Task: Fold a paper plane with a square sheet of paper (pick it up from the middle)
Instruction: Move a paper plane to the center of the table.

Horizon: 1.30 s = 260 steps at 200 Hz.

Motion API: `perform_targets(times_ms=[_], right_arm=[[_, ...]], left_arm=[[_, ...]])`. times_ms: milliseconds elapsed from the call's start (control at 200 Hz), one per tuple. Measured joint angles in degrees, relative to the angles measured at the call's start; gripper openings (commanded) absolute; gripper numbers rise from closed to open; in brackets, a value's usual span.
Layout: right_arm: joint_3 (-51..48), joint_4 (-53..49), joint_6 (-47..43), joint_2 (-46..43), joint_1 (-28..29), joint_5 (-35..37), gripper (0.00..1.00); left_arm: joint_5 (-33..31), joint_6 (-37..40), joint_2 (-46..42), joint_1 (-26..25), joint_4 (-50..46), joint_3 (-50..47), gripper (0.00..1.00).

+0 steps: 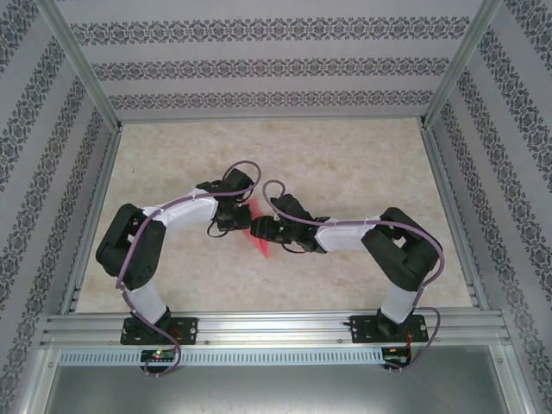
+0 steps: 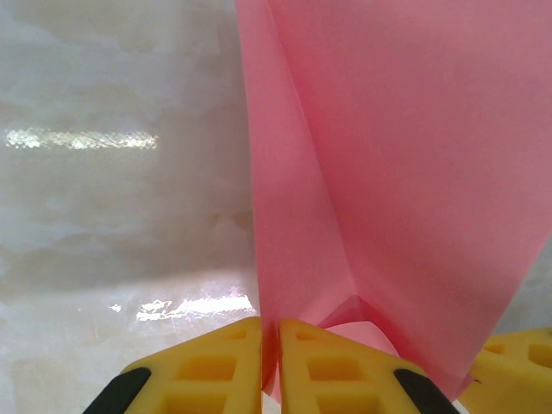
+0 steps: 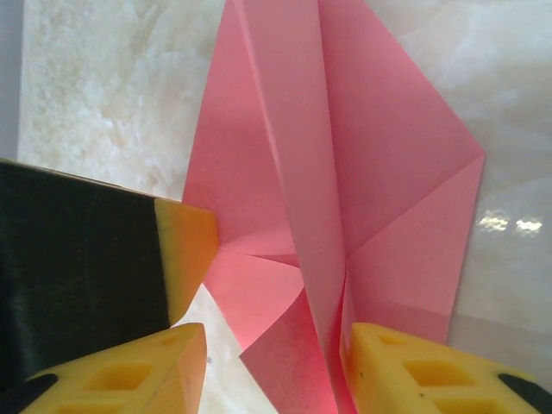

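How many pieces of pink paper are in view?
1. The partly folded pink paper is mid-table between the two arms, pinched by the left gripper's fingers. The arms could be hiding another piece beneath them.

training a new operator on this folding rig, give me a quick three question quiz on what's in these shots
1. True or false: the left claw is shut on the paper plane.
2. In the top view, where is the paper plane? A) between the two claws, near the middle of the table; B) at the far left corner; C) at the near right edge.
3. In the right wrist view, do the jaws of the right claw stand together or apart?
Key: 1 true. 2 A. 3 apart, with the folded paper standing between them.
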Motion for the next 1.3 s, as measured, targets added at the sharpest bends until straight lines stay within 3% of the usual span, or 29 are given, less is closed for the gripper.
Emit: perform_targets(times_ms=[80,515,789,1054,1299], right_arm=[[0.6,-1.4,-1.0,0.5,0.2,0.3,0.35],[5.5,-9.6,-4.8,3.4,1.2,2.9,0.26],[8.0,-14.2,-6.9,4.6,1.9,4.6,0.07],[16.3,-31.5,-9.9,1.1,2.8,15.0,0.07],[23.0,-44.6,-11.5,0.0,2.8,24.3,0.12]], left_arm=[[0.0,0.0,0.0,0.0,0.0,0.0,0.15],[0.4,0.0,0.0,0.0,0.2,0.0,0.15],[3.4,-0.3,-0.9,0.4,1.2,-0.9,0.26],[4.9,-2.2,-14.1,2.4,1.9,-3.1,0.4],[-0.2,-4.2,-24.2,6.6,2.1,-7.4,0.41]])
